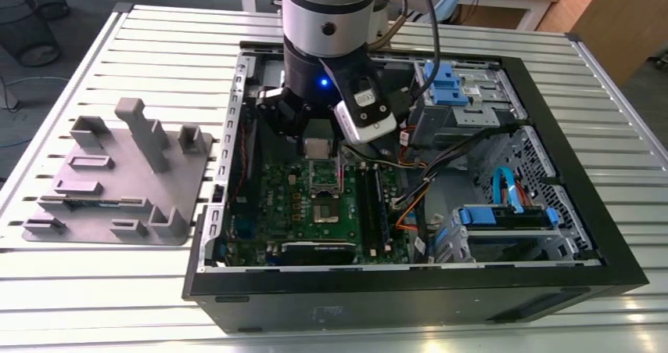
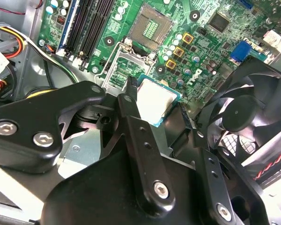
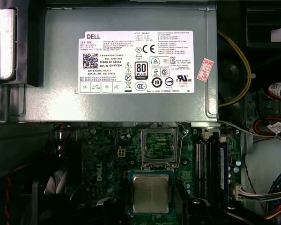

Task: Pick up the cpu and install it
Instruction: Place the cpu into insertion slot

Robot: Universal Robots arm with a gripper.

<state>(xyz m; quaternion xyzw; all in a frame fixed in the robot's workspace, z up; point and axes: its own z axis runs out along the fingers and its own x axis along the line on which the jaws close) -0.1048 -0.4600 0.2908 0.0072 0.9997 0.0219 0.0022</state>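
Black on black around the gripper [image 1: 316,145], low inside the open case [image 1: 418,294] at the centre of the exterior view, under the grey-banded arm [image 1: 328,16]. Pinches the cpu [image 2: 155,101] by two opposite edges, fingers [image 2: 131,93] pressed against its sides in the second wrist view. Holds it flat, silvery top up, green rim showing, over the green motherboard [image 2: 196,37]. Holds it apart from the socket [image 2: 152,28], bare with its contacts showing, and from the metal frame [image 2: 118,70] folded open just beside that socket. Has a black fan [image 2: 253,112] near the cpu, on the side away from the frame. Shows the cpu [image 3: 151,193] in the first wrist view square to the camera, with the motherboard [image 3: 107,159] behind it and a grey power supply [image 3: 126,70] farther off. Has a grey tray [image 1: 115,189] with upright posts at the exterior view's left, on the slatted metal table [image 1: 105,306], just beside the case.
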